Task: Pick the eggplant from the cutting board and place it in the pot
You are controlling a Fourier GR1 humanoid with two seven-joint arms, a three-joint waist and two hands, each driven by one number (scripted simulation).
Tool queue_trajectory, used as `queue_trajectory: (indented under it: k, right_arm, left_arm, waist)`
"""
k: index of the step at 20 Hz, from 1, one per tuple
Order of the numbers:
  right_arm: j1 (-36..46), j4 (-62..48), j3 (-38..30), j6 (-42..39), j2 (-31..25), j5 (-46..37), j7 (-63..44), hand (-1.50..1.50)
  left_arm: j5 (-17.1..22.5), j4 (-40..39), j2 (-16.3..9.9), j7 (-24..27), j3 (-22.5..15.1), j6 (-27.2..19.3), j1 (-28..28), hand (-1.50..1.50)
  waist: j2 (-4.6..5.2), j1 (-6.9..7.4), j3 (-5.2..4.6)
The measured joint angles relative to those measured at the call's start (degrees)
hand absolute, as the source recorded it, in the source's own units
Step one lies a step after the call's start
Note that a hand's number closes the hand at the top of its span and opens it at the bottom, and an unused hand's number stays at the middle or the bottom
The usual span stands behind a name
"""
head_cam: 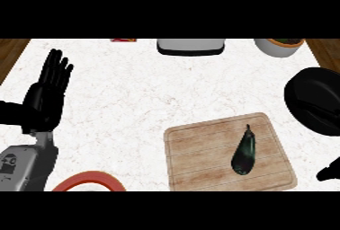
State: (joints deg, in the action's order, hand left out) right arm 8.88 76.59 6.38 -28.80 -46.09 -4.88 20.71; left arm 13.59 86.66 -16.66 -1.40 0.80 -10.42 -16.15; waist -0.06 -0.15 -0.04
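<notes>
- At the lower right of the frame, the eggplant (243, 151) lies on the cutting board (199, 157), stem toward the top
- At the right edge, the black pot (315, 101) sits on the white bench (146, 90)
- Left robot hand (46, 96) rests at the left, fingers straight and empty
- Right robot hand (330, 170) barely shows at the lower right edge; fingers unclear

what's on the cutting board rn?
Only the eggplant, lying on the right half of the cutting board, stem pointing away from the robot. The board beneath the eggplant is mostly visible.
</notes>
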Motion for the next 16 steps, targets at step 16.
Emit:
queue_trajectory:
  k: [16]
  right_arm:
    - [-1.0, 3.7, 0.9, -2.7, 12.4, -10.8, -8.4, -1.5]
  left_arm:
    - [-3.4, 1.2, 2.4, -1.3, 2.2, 1.7, -0.1, 0.0]
  waist:
    - [0.06, 0.13, 0.05]
